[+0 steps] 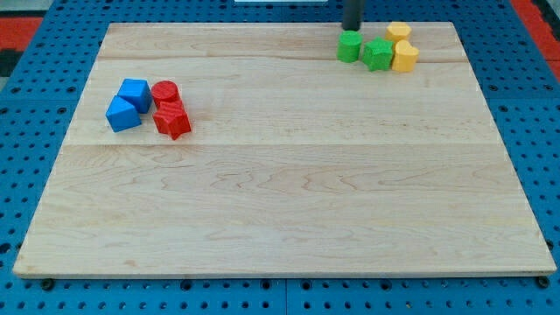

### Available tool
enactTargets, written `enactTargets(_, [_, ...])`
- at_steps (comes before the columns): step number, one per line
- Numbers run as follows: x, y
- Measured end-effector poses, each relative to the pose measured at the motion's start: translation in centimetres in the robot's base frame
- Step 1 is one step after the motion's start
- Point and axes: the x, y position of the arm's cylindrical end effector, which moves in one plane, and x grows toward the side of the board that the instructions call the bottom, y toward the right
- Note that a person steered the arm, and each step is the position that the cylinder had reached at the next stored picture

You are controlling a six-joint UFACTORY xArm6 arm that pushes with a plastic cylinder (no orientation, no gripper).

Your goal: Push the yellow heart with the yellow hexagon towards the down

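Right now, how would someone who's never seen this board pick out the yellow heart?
Look at the wooden board's top right corner, where four blocks cluster below my tip. Two are yellow: the yellow heart is the lower one, touching the green star, while the yellow hexagon sits just above it.

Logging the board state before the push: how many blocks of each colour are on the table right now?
Blue: 2, a cube and another block, at the view's left.
Red: 2, a cylinder and a star-like block.
Green: 2, a cylinder and another block.
Yellow: 2, yellow hexagon and yellow heart.
Total: 8.
My tip is just above the green cylinder.
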Motion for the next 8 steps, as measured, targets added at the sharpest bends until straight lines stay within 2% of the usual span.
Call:
enactTargets(5, [0.3,8.0])
enactTargets(6, [2.9,8.6])
enactTargets(8, [8.5,5.1])
